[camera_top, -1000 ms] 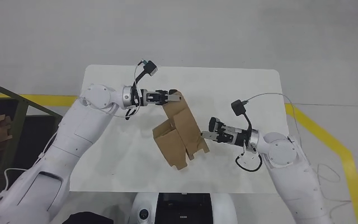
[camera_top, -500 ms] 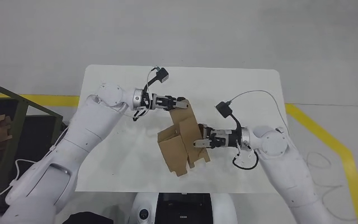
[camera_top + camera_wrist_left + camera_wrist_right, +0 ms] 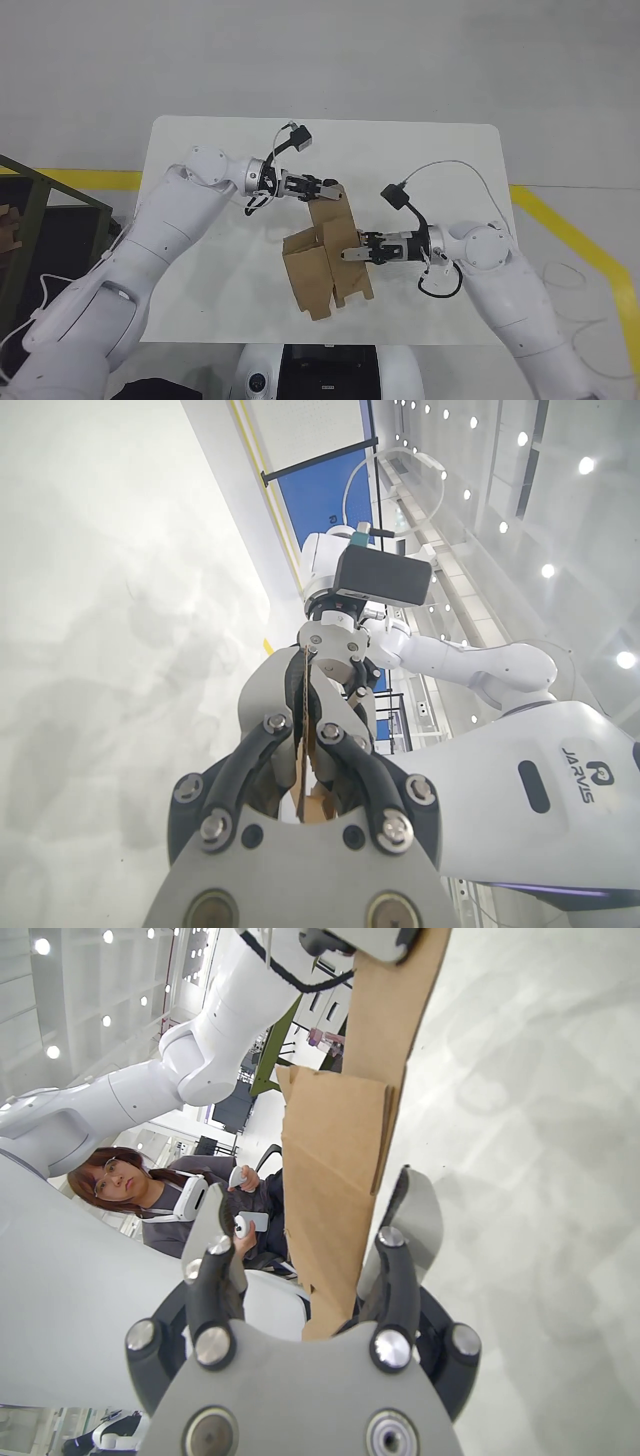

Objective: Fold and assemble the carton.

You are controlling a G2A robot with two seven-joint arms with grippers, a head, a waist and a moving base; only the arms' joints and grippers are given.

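A brown cardboard carton, partly unfolded, is held up over the middle of the white table. My left gripper is shut on the edge of its far flap; in the left wrist view the cardboard edge is pinched between the two fingers of that gripper. My right gripper is at the carton's right side. Its wrist view shows that gripper open, with a carton panel standing between the spread fingers and no pad pressing on it. The left gripper holds the flap beyond.
The table's left and right parts are bare. A dark green frame stands on the floor off the left edge. A yellow floor line runs past the right side. A thin cable loops above my right wrist.
My left gripper has carried the flap to the right and slightly nearer. The right gripper has slid left until its open fingers straddle the carton's panel. The carton has shifted a little rightward.
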